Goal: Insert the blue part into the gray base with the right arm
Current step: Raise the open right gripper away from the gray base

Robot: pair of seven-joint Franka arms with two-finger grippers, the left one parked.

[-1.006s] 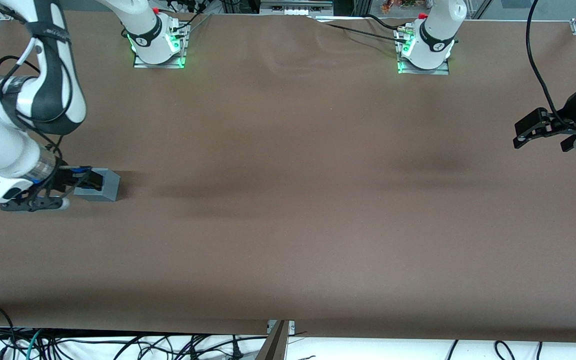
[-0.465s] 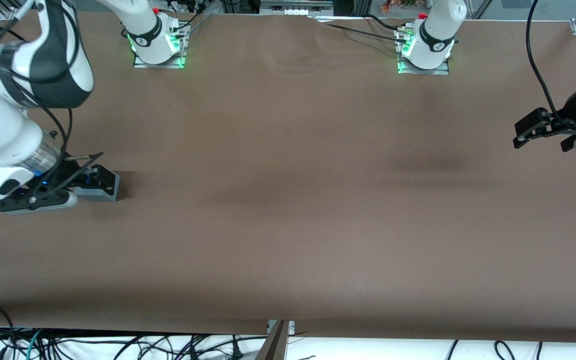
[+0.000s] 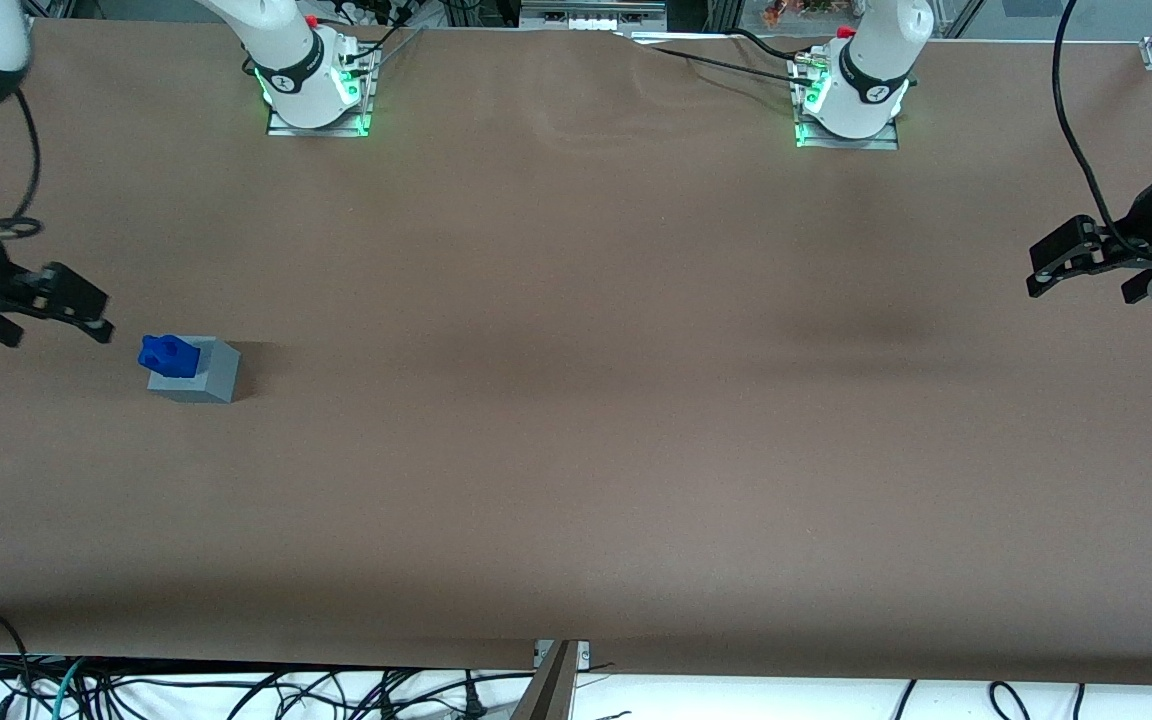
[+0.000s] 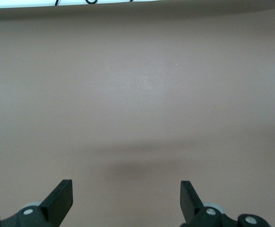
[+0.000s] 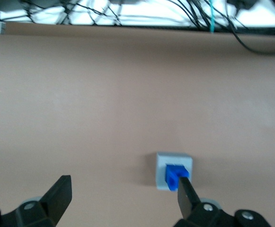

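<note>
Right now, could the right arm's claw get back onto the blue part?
Probably yes. The open claw hangs clear, and the blue part stands up out of the gray base with nothing between them.

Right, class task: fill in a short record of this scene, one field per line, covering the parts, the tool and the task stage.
blue part: sits in the top of the gray base, its upper half sticking out
gray base: on the table, toward the working arm's end
tool: open, empty, raised clear of both parts, closer to the table's working-arm end than the base
contact: none between tool and parts
task stage: blue part appears inserted and released
</note>
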